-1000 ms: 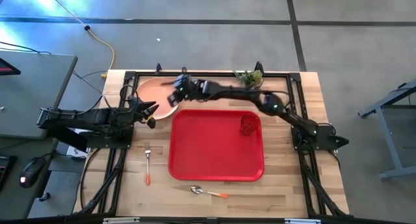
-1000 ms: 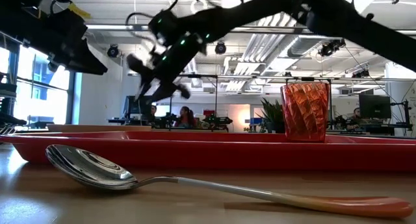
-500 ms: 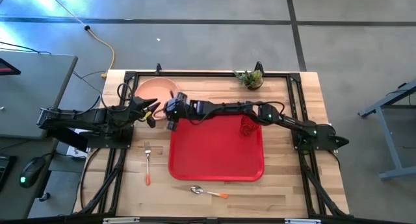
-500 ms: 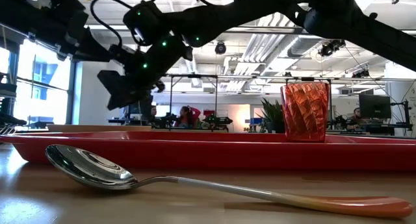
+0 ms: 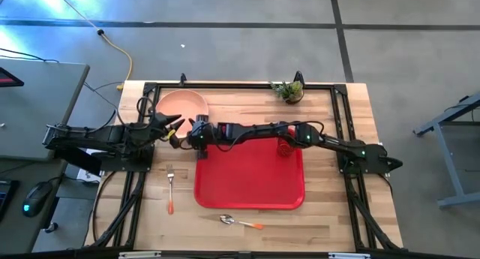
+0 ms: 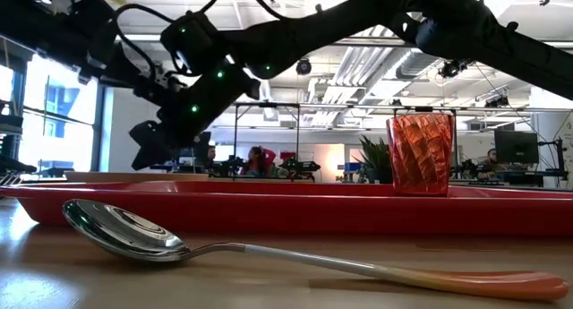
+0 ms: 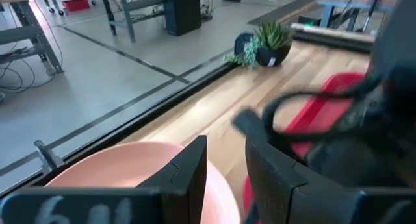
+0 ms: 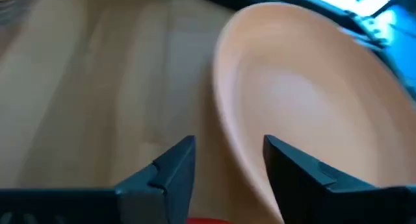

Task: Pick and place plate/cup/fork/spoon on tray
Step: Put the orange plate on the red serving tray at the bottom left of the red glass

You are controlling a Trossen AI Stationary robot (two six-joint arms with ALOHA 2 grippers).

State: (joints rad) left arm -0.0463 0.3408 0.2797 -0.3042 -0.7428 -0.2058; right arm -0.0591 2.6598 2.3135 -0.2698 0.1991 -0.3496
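The peach-pink plate (image 5: 182,107) lies flat on the wood at the table's far left; it also shows in the right wrist view (image 8: 305,100). My right gripper (image 5: 193,134) reaches across the red tray (image 5: 250,176) and is open, with the plate's rim nearest the tray (image 8: 224,130) just ahead of its fingers. My left gripper (image 5: 174,127) is open at the plate's near edge (image 7: 130,175); it does not touch the plate. The red-orange cup (image 6: 421,154) stands upright on the tray. The fork (image 5: 170,187) and the spoon (image 6: 134,230) lie on the wood.
A small potted plant (image 5: 288,90) stands at the table's far edge. My right arm (image 5: 262,130) stretches over the tray's far rim, partly in front of the cup. The spoon (image 5: 240,222) lies near the table's front edge, and the fork lies left of the tray.
My right gripper has come from above the plate's far right side toward the near and left, and has sunk to the plate's rim by the tray's far left corner. The plate, cup, fork, spoon and my left gripper have stayed in place.
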